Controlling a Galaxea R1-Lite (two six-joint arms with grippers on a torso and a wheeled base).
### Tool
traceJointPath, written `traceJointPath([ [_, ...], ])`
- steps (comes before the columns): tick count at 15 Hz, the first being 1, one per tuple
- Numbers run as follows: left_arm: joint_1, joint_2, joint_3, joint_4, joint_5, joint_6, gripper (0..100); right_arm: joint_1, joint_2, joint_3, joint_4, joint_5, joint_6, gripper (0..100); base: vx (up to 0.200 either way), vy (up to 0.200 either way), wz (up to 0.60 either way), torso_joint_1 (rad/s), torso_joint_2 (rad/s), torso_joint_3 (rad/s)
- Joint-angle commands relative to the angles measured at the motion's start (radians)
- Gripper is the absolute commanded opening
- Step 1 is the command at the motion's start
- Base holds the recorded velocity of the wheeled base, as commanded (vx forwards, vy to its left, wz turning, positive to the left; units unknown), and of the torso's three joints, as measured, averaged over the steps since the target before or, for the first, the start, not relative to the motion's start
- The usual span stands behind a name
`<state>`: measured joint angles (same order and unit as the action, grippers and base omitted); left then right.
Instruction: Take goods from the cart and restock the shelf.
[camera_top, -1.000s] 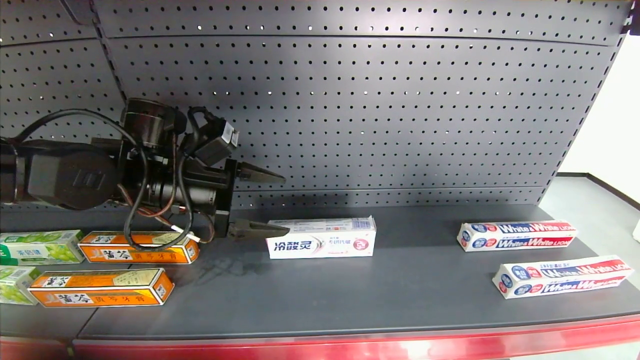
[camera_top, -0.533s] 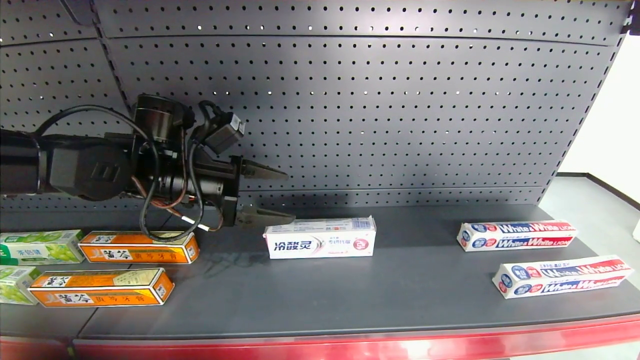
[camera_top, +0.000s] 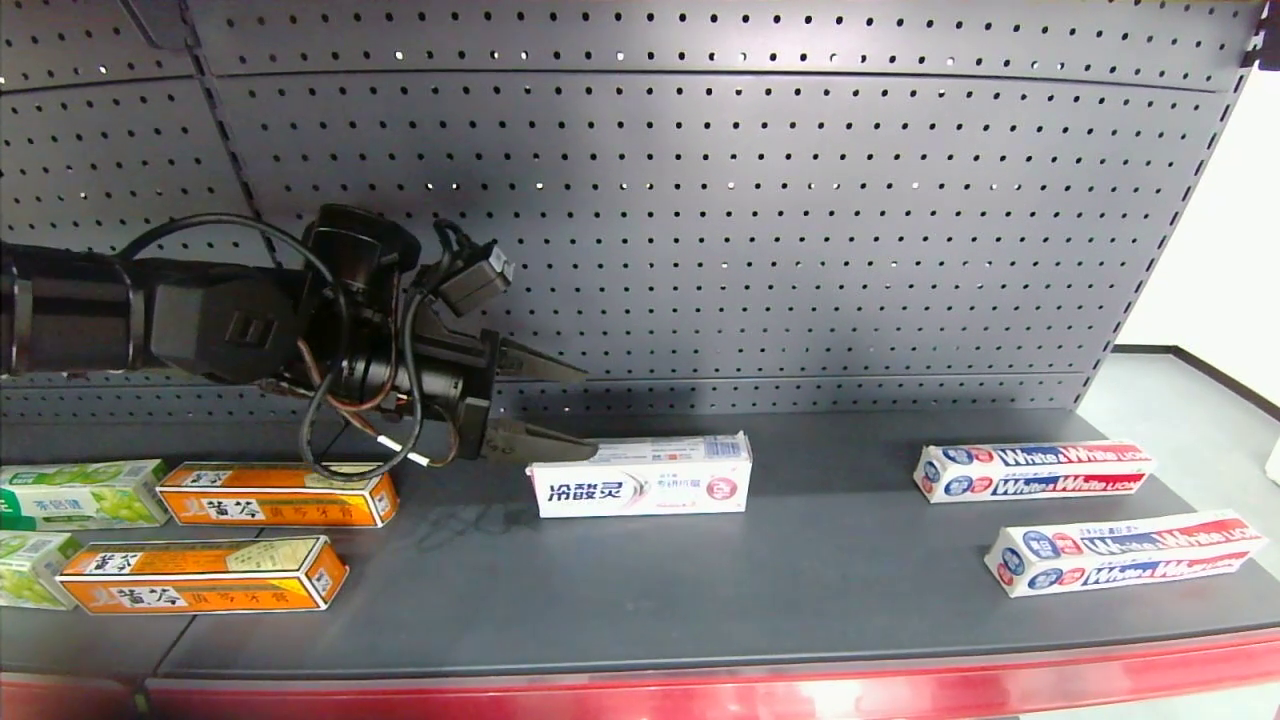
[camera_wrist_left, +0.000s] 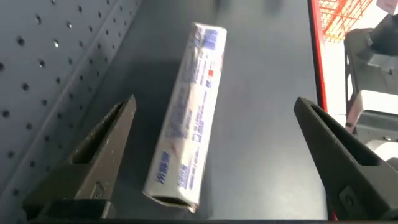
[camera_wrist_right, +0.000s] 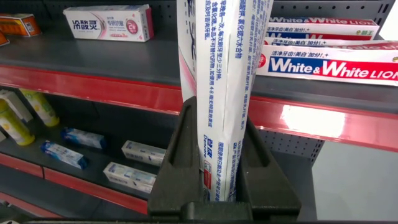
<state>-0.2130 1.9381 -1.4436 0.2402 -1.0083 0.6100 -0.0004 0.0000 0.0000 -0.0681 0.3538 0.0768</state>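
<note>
Toothpaste boxes are the goods, and we count two of them in play. One white toothpaste box (camera_top: 640, 478) lies flat on the shelf (camera_top: 700, 590), near the pegboard back panel (camera_top: 800, 250) and about midway along. The left gripper (camera_top: 590, 413) hangs at its left end with the jaws spread wide and gripping nothing. The lower finger seems to touch the top edge of the box's end, though we cannot tell for sure. In the left wrist view the box lies between the two fingers, nearer one than the other.

The right gripper (camera_wrist_right: 219, 115) sits lower, in front of the shelf's red lip, its jaws clamped on a second white box (camera_wrist_right: 224, 56) held upright.

We judge the step in hand to be the setting of the first box: it rests on the shelf and nothing holds it. Next, the left arm needs to reach further down and right, bringing its open jaws over the box's left end without dragging that lower finger across the box. The right arm then has to lift its box above the lip, turn it from upright to flat and lay it down. The bare stretch in front of the placed box looks a fair spot to us.

Orange boxes (camera_top: 275, 495) lie to the left and red-and-blue boxes (camera_top: 1035, 470) to the right, both well apart from it.
</note>
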Motion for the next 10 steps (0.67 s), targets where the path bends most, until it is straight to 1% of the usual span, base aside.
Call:
traceJointPath([
  [1,-0.009,0.021,-0.034,0.005,-0.001,0.001,100,0.0,0.0,0.0,0.001,0.001,0.0,0,0.0,0.0,0.0,0.0,0.0,0.0],
  [4,-0.011,0.038,-0.043,0.004,0.0,0.008,100,0.0,0.0,0.0,0.001,0.001,0.0,0,0.0,0.0,0.0,0.0,0.0,0.0],
  [5,-0.011,0.044,-0.043,0.004,-0.001,0.019,100,0.0,0.0,0.0,0.001,0.001,0.0,0,0.0,0.0,0.0,0.0,0.0,0.0],
  [6,-0.013,0.062,-0.043,0.004,-0.001,0.037,100,0.0,0.0,0.0,0.001,0.001,0.0,0,0.0,0.0,0.0,0.0,0.0,0.0],
  [10,-0.017,0.113,-0.052,-0.004,0.0,0.043,100,0.0,0.0,0.0,-0.001,0.001,0.0,0,0.0,0.0,0.0,0.0,0.0,0.0],
])
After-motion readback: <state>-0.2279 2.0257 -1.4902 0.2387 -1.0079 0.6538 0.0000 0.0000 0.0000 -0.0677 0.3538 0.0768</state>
